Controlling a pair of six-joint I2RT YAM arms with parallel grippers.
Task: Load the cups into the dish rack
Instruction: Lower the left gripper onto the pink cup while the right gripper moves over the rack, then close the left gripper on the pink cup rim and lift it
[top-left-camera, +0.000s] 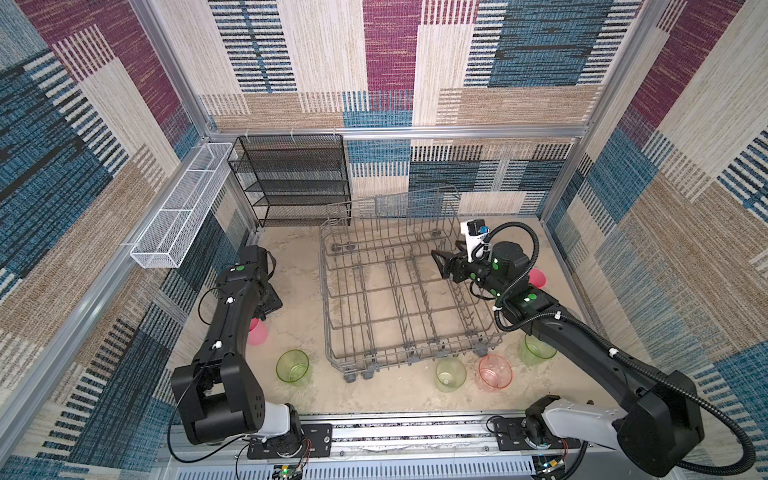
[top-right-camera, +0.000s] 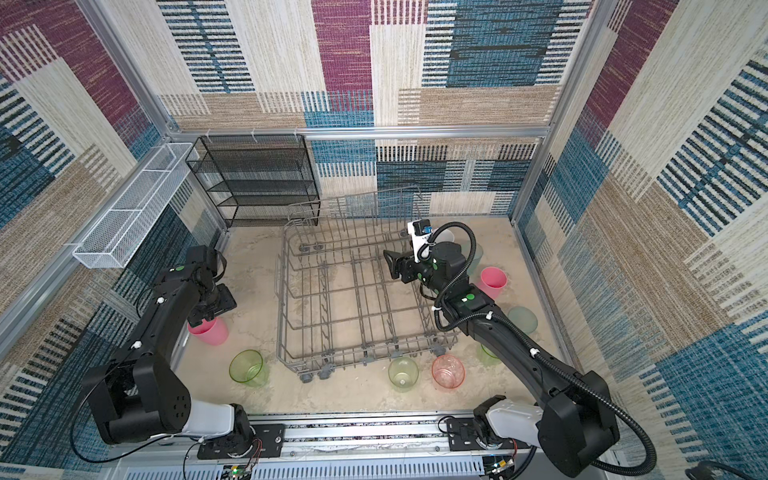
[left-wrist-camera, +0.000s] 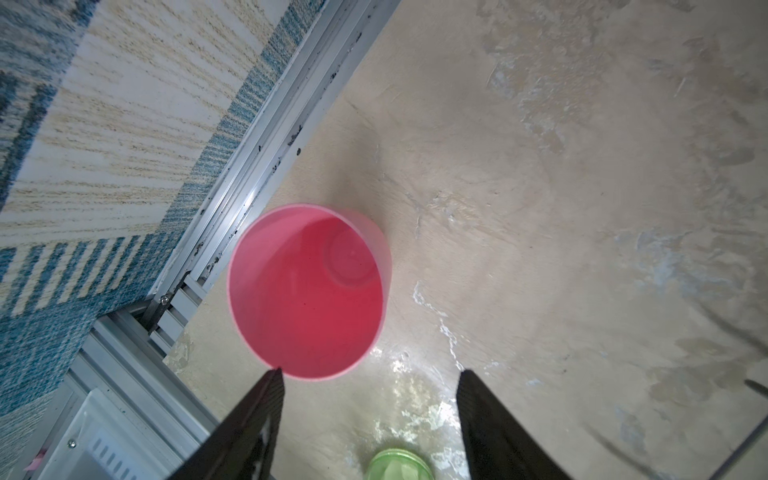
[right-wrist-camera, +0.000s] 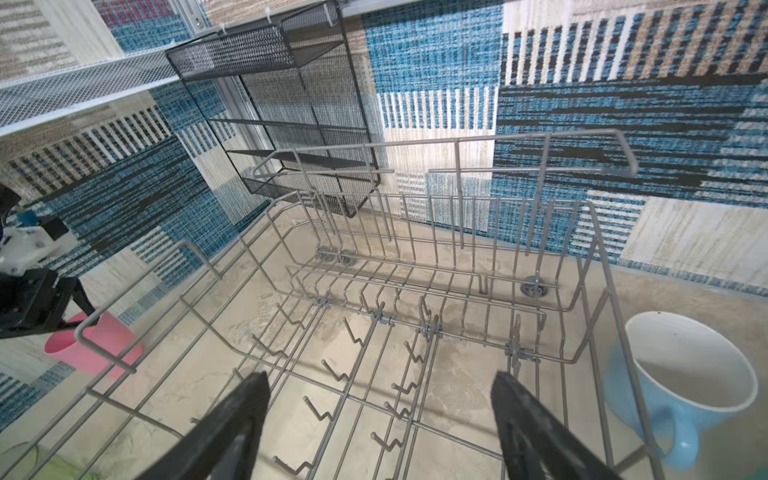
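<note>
- The mottled beige surface (top-left-camera: 299, 286) forms the floor of a booth with patchwork fabric walls.
- The grey wire dish rack (top-left-camera: 415, 353) sits at its middle on small wheels, tines upright. Every cup in view stands outside it, on the surface.
- A black mesh shelf unit (top-left-camera: 291, 178) stands against the back wall. A long white mesh basket (top-left-camera: 183, 208) hangs on the left wall.
- The right pincer (right-wrist-camera: 380, 378) hangs over the rack's right side, jaws wide apart, holding nothing.
- The left pincer (left-wrist-camera: 370, 374) hovers above a pink cup (left-wrist-camera: 307, 291) left of the rack, jaws apart and empty.
- A light-blue mug (right-wrist-camera: 690, 374) stands just outside the rack's right wall.
- Before the rack's front stand a yellow-green cup (top-left-camera: 293, 365), a second yellow-green cup (top-left-camera: 450, 374) and a pink-orange cup (top-left-camera: 494, 372).
- Right of the rack stand a second pink cup (top-right-camera: 493, 282) and a teal cup (top-right-camera: 523, 319).
</note>
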